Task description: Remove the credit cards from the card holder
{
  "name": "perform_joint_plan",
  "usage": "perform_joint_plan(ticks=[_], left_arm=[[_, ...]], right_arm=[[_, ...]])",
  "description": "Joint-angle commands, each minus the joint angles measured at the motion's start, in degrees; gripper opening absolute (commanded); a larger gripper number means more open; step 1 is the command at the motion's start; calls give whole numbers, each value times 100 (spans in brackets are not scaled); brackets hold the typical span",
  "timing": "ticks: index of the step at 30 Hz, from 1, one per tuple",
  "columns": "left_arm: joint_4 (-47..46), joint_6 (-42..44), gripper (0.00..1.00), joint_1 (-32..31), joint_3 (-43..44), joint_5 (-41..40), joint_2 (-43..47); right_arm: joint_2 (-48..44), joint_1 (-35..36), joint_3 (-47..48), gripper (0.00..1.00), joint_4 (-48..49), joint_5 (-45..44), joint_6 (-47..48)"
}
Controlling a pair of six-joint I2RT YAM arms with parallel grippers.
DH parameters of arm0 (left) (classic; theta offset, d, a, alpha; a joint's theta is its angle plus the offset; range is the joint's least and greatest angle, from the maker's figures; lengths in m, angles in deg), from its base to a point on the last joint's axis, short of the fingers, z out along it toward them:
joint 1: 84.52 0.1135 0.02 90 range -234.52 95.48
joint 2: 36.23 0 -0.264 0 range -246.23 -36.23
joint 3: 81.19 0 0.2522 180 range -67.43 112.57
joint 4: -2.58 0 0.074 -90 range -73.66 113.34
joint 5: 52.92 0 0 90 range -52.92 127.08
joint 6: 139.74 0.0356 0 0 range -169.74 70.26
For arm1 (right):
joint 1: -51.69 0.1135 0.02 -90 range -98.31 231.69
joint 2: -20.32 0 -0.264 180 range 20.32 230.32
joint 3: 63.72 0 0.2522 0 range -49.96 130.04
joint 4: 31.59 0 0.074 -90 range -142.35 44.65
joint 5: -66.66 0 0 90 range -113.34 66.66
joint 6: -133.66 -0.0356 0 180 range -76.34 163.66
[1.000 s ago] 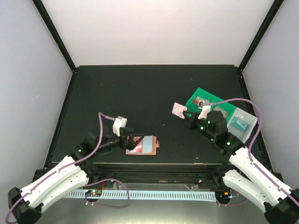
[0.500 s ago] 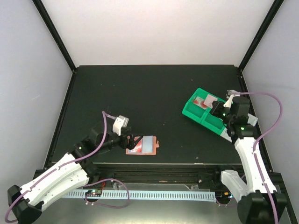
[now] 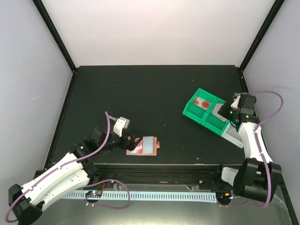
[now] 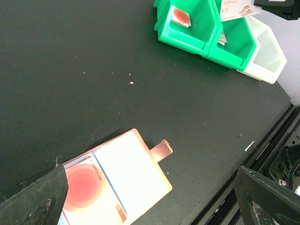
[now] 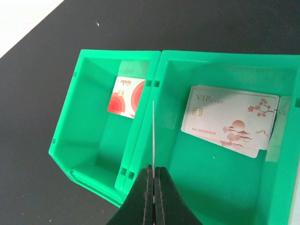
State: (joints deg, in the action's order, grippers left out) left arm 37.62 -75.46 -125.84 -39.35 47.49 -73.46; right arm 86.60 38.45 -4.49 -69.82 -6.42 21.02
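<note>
Near the table's front edge, the card holder (image 3: pixel 149 146) lies opened flat with its blue lining up. Its brown tab (image 4: pixel 161 150) juts from the edge on the robot's right, and one red-disc card (image 4: pixel 83 186) sits in the panel closest to the left gripper (image 3: pixel 129 141). That gripper's fingers are spread wide, one at each lower corner of the left wrist view, holding nothing; whether the nearer one touches the holder I cannot tell. Well apart to the right, the right gripper (image 5: pixel 152 180) is pinched tight on a held card (image 5: pixel 153 131), seen edge-on and lined up in the right wrist view with the wall between the two green bins (image 5: pixel 65 126). The step in hand looks like the drop. It should go best if the wrist first moves over one compartment, so the card clears the divider rather than landing astride it, and only then lets go. By count there is one holder, one card in it and one in the grip. One red-and-white card (image 5: pixel 125 96) lies in the left bin, and the VIP cards (image 5: pixel 229 115), apparently two stacked, in the other: five cards as far as I can see. Besides the two green bins, one clear bin (image 4: pixel 265 58) stands just beside them on the black table (image 3: pixel 140 93).
</note>
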Motion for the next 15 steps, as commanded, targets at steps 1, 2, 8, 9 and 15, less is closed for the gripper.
perform_joint_plan(ticks=[1, 2, 8, 9, 15], left_arm=[[19, 18, 99, 27, 226, -93, 77], [9, 13, 99, 25, 225, -107, 90], [-93, 12, 99, 23, 188, -198, 160], [-127, 15, 99, 27, 169, -193, 176], [-114, 82, 99, 30, 121, -203, 229]], right_arm=[[123, -52, -44, 1, 212, 139, 139], [160, -62, -58, 1, 327, 176, 138], [549, -176, -31, 1, 521, 103, 186], [626, -192, 11, 1, 496, 84, 215], [969, -230, 55, 1, 720, 96, 10]])
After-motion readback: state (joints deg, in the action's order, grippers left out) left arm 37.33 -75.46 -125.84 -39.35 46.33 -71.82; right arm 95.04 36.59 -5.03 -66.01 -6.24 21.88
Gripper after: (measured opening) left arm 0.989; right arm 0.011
